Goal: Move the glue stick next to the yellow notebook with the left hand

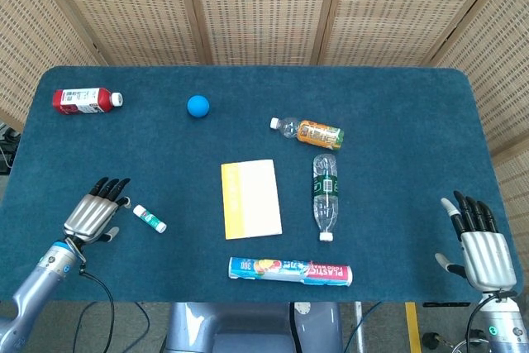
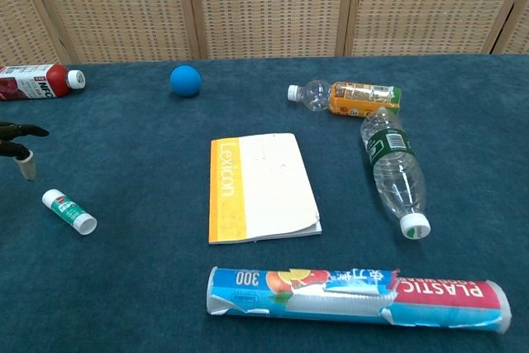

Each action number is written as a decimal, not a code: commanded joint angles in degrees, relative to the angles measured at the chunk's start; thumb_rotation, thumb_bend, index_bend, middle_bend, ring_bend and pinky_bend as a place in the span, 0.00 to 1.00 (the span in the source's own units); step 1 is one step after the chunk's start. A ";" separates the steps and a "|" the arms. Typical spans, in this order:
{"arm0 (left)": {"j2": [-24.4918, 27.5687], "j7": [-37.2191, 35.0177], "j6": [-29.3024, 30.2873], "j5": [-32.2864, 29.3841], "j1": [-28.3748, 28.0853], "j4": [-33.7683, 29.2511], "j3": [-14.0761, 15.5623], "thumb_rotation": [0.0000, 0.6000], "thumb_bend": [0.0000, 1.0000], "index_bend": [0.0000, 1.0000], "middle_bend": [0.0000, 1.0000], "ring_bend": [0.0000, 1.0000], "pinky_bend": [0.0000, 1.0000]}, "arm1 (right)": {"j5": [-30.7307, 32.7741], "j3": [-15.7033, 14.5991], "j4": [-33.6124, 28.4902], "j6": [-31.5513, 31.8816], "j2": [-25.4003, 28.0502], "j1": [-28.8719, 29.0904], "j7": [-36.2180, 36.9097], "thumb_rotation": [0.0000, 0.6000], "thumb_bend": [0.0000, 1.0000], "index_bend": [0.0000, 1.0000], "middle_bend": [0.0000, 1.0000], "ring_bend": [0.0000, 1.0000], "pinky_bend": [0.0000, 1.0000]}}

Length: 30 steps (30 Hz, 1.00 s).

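Silver-backed left hand (image 1: 96,213) and right hand (image 1: 477,245), black fingers, seemingly pale tips, grey-blue forearms.

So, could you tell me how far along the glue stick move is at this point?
Nothing is finished yet: the glue stick lies on the table, well left of the yellow notebook. In hand: the left hand is just left of the stick with fingers apart, not touching it. Left to do: grasp it, carry it right and set it beside the notebook. The right hand rests open at the far edge.
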 commanded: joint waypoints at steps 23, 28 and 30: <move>-5.41 -0.69 -1.80 5.85 -4.83 7.87 2.33 1.00 0.33 0.33 0.00 0.00 0.00 | 1.25 0.45 0.92 -0.45 -1.07 0.21 -2.06 1.00 0.00 0.11 0.00 0.00 0.06; -7.28 -0.83 -1.70 5.87 -5.02 9.24 2.65 1.00 0.33 0.34 0.00 0.00 0.00 | 1.80 0.58 1.15 -1.06 -1.13 0.41 -1.96 1.00 0.00 0.10 0.00 0.00 0.06; -8.05 -0.92 -1.86 5.67 -5.07 9.81 2.78 1.00 0.33 0.34 0.00 0.00 0.00 | 1.77 0.61 1.16 -1.07 -1.12 0.45 -1.91 1.00 0.00 0.10 0.00 0.00 0.06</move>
